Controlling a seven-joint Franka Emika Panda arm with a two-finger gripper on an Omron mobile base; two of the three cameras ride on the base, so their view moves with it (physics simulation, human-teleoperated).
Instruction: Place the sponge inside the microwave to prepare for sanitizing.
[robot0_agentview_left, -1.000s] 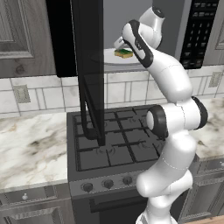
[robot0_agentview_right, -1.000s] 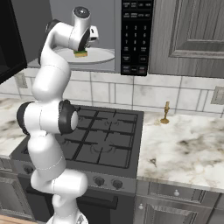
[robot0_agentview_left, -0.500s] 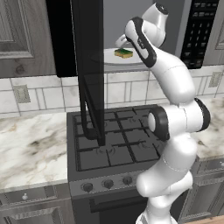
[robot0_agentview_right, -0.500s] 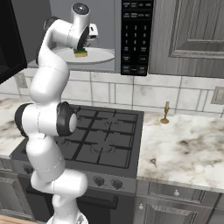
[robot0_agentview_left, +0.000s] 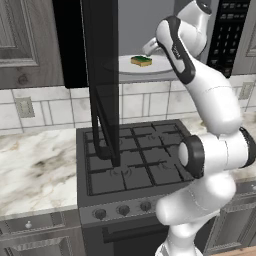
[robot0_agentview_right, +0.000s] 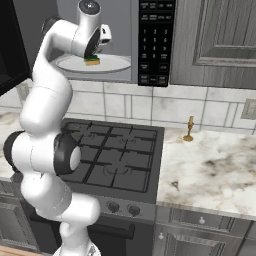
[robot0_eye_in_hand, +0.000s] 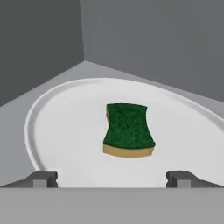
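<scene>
Already the sponge (robot0_eye_in_hand: 128, 130) lies flat on the white turntable plate (robot0_eye_in_hand: 65, 131), green scouring side up and yellow body beneath, close to the plate's middle. The plate sits on the grey floor of the microwave (robot0_agentview_right: 156, 45), whose dark glass door (robot0_agentview_left: 102, 75) hangs wide open over the gas stove (robot0_agentview_left: 135, 165). In the hand view the pincer (robot0_eye_in_hand: 112, 179) hangs just short of the sponge with its two tips spread wide, nothing between them and no contact with the sponge. From the right base view the hand sits at the mouth of the cavity, just beside the plate's near edge.

Judged from how things lie, the placing itself looks done and the step in hand is the withdrawal. The next move calls for drawing the hand straight back out of the cavity, keeping it level so that the fingertips (robot0_eye_in_hand: 43, 178) clear the plate's rim and the arm misses the open door.
</scene>
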